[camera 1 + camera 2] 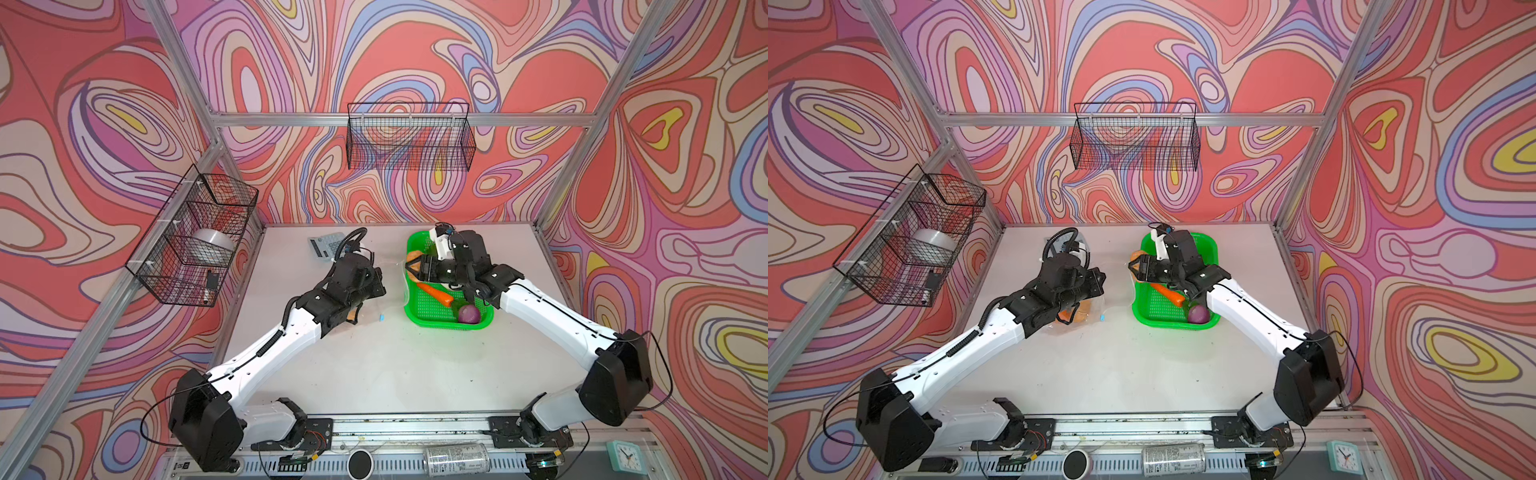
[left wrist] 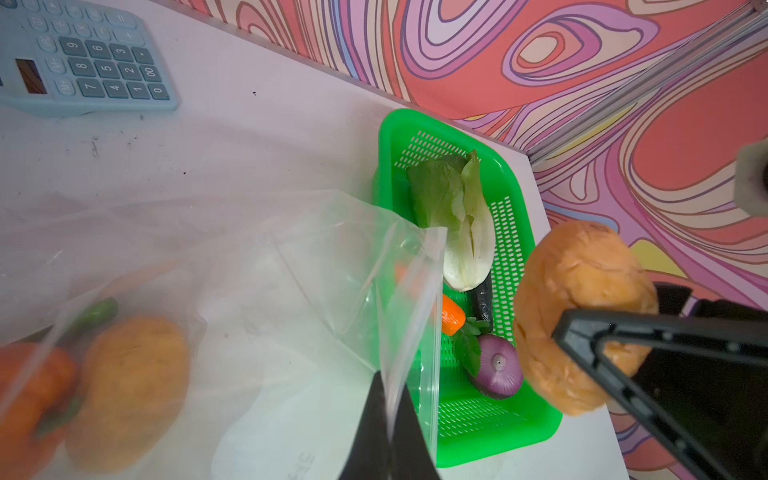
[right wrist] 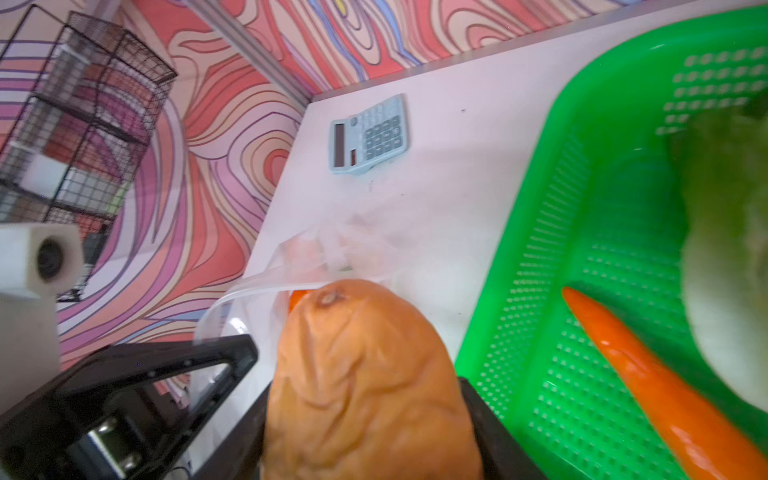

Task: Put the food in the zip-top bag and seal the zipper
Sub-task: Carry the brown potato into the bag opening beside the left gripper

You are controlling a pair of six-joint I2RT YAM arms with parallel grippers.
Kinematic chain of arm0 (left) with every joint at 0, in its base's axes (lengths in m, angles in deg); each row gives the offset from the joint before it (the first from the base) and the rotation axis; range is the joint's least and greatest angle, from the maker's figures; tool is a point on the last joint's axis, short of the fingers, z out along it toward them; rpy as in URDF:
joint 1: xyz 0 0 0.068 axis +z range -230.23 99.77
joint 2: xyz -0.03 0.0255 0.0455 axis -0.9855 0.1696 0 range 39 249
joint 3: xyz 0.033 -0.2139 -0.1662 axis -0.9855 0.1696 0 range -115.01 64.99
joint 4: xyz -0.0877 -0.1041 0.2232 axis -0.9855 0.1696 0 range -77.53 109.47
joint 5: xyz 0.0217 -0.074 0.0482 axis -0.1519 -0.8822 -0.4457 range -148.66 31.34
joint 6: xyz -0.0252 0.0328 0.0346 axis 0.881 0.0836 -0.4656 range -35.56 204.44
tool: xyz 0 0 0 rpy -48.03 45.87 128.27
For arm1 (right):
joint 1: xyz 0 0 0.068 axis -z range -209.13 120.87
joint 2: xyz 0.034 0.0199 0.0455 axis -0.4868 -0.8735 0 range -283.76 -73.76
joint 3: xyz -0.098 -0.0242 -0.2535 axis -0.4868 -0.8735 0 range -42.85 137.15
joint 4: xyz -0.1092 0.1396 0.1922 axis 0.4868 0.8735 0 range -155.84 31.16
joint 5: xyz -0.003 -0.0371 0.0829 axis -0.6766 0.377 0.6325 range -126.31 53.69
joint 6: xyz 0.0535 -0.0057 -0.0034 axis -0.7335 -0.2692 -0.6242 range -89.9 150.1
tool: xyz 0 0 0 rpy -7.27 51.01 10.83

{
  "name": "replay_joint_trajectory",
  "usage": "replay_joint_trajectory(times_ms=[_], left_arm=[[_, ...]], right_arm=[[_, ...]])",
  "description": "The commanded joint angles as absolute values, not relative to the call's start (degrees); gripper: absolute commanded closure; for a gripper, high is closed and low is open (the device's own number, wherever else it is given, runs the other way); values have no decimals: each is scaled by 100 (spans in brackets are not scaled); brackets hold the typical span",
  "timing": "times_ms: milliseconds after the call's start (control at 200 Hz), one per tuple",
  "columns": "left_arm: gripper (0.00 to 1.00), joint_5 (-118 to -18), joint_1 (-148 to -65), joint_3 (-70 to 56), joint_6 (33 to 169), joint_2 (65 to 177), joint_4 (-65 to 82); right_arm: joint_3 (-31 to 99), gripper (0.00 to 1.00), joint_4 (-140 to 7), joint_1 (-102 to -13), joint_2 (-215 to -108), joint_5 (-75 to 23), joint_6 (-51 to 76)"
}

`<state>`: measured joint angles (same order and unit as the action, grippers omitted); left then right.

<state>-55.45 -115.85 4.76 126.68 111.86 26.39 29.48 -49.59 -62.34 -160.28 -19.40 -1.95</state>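
Clasping potato [image 2: 582, 291], right gripper [image 3: 357, 374] outstretched

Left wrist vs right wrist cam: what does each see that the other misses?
Left wrist only: the purple onion, the dark cucumber, and the left gripper shut on the edge of the bag.
Right wrist only: the wire basket on the wall.
Both: the calculator, green basket, carrot, cabbage, the bag, and the potato held in the right gripper.
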Motion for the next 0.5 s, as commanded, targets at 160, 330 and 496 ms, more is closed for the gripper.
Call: replay_joint_trajectory(times_ms=[160, 330, 496], left_arm=[[100, -5458, -11565, 224, 12697, 11220, 2597], [100, -5537, -11561, 288, 12746, 11145, 2571], [100, -5441, -11563, 412, 12830, 11090, 2509]], right_arm=[[2880, 49, -5868, -6587, -16544, -1462, -665], [3058, 50, -5897, -6715, -16872, -1267, -642], [3103, 50, -5784, -6823, -17056, -1188, -651]])
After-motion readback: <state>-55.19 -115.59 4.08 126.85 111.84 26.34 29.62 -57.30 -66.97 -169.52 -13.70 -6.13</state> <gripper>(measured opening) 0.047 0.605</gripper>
